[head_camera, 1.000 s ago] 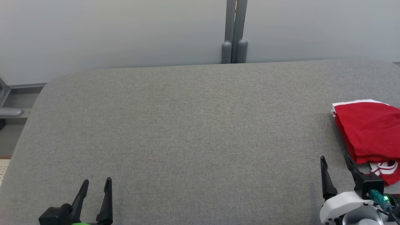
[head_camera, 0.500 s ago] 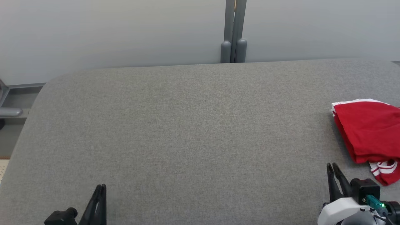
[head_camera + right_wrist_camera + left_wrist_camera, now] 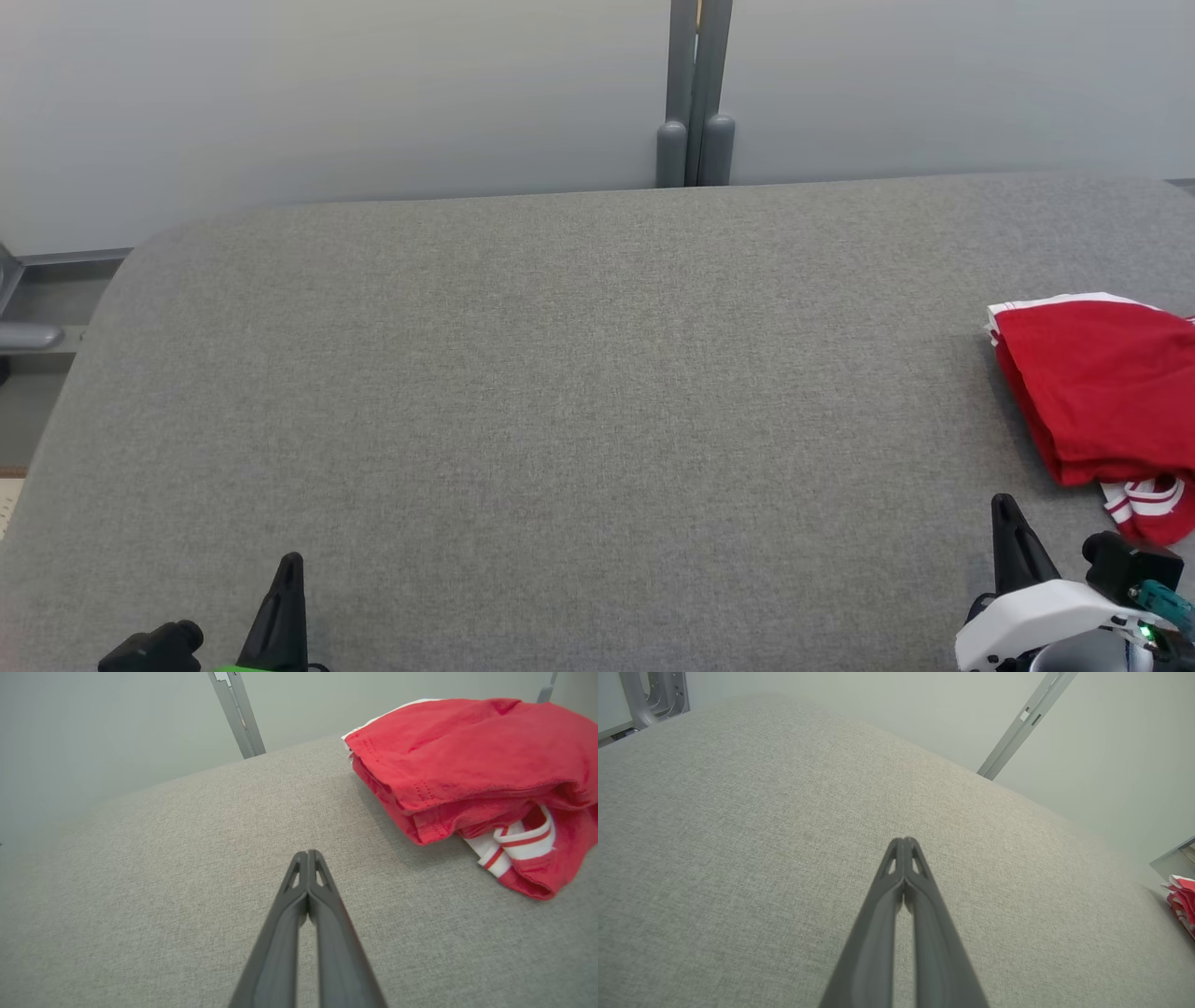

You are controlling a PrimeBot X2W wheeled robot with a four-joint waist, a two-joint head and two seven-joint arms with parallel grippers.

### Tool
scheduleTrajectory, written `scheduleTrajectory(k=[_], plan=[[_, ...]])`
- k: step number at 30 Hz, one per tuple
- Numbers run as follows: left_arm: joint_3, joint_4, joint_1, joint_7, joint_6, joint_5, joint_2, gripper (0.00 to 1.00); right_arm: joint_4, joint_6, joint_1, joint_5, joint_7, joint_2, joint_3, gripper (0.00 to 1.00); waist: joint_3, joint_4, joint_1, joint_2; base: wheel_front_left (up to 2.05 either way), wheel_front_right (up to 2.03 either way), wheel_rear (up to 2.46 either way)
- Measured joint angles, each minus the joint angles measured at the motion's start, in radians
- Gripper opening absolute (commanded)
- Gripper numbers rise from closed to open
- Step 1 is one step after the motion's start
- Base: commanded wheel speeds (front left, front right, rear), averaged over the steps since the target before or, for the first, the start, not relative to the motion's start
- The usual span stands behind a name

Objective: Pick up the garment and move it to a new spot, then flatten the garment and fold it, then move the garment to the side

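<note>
Grey woven padding (image 3: 560, 392) is carrying the whole scene, and the garment (image 3: 1092, 392) is lying on it off to the robot's right. It is red with white striped trim and folded into stacked layers (one striped cuff is poking out at the near corner). Nothing is touching it.

Just beside the garment, at its near left, the right gripper (image 3: 1004, 509) is pointing up the padding. Its two dark fingers are pressed flat together with nothing between them. A second ago they were spread wide and reaching closer to the garment's near edge.

Well apart from the garment, far to its left, the left gripper (image 3: 291, 565) is doing the same. Its fingers were spread a second ago; now they are meeting tip to tip on nothing and sitting lower in the head view.

The garment itself is keeping its shape and place. Beyond it and to its left, a grey post (image 3: 694, 93) is standing against the pale wall.

Both arms seem to be retiring, which suggests the fold and the move aside are already done.
</note>
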Motion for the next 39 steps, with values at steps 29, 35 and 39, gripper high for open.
scheduleTrajectory(k=[29, 35, 39], plan=[[0.061, -0.023, -0.062, 0.103, 0.0, -0.354, -0.035, 0.0, -0.049, 0.0, -0.023, 0.487, 0.107, -0.006, 0.015, 0.0, 0.004, -0.009, 0.0, 0.0, 0.0, 0.0, 0.0], [0.072, -0.028, -0.077, 0.122, 0.0, -0.425, -0.045, 0.0, -0.059, 0.0, -0.029, 0.586, 0.132, -0.007, 0.017, 0.0, 0.005, -0.012, 0.0, 0.0, 0.0, 0.0, 0.0], [0.081, -0.03, -0.081, 0.135, 0.0, -0.459, -0.049, 0.0, -0.064, 0.0, -0.035, 0.641, 0.142, -0.008, 0.018, 0.0, 0.005, -0.013, 0.0, 0.0, 0.0, 0.0, 0.0]])
